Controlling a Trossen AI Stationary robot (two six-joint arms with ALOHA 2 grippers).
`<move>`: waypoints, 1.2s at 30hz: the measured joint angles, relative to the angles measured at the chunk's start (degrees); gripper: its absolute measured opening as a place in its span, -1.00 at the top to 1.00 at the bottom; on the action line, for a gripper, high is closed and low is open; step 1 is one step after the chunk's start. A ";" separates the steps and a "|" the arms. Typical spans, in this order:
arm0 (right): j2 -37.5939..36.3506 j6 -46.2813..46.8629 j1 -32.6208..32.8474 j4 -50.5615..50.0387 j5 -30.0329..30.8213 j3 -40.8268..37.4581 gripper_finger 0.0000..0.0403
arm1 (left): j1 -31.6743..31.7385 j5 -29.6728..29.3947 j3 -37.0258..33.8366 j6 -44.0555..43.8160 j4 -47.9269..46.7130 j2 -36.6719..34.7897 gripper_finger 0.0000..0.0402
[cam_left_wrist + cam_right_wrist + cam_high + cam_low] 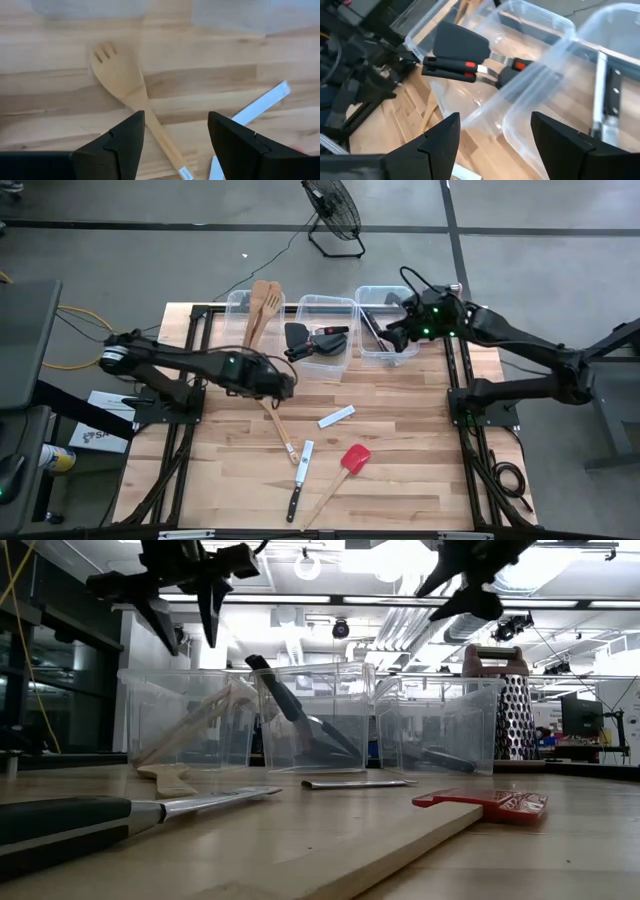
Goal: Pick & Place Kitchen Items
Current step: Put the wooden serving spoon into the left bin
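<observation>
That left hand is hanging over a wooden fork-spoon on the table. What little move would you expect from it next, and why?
Probably down and toward the near edge, a bit to the right. The left hand is open above the handle of the slotted wooden spoon, which lies flat on the table, not yet gripped. That would put its fingers on either side of the handle.

3 clear bins (326, 307) stand in a row along the table's (400, 470) far edge. The left bin holds 2 wooden utensils (262, 305). The middle bin holds 2 black turners (300, 337), possibly more; the count there is unclear. The right bin holds dark utensils (374, 330), number unclear. Loose on the table: 1 wooden fork-spoon (280, 428), 1 knife (300, 480), 1 red spatula (345, 468), and 1 pale flat blade (336, 416). 1 metal grater (497, 705) stands at the far right. 2 robot arms reach over the table.
</observation>
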 joint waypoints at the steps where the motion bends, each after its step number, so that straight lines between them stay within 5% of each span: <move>1: -0.73 0.65 0.00 -1.06 0.37 0.00 -0.17 | -0.68 0.04 0.00 -0.38 0.06 0.68 -0.06; 18: -9.70 -3.81 0.11 -15.03 4.25 0.00 -0.17 | -7.28 3.96 -0.04 -17.53 4.61 13.12 -0.06; 36: -12.11 -7.96 0.11 -16.15 4.01 0.02 -0.17 | -7.22 7.78 -0.04 -31.85 5.75 22.27 -0.06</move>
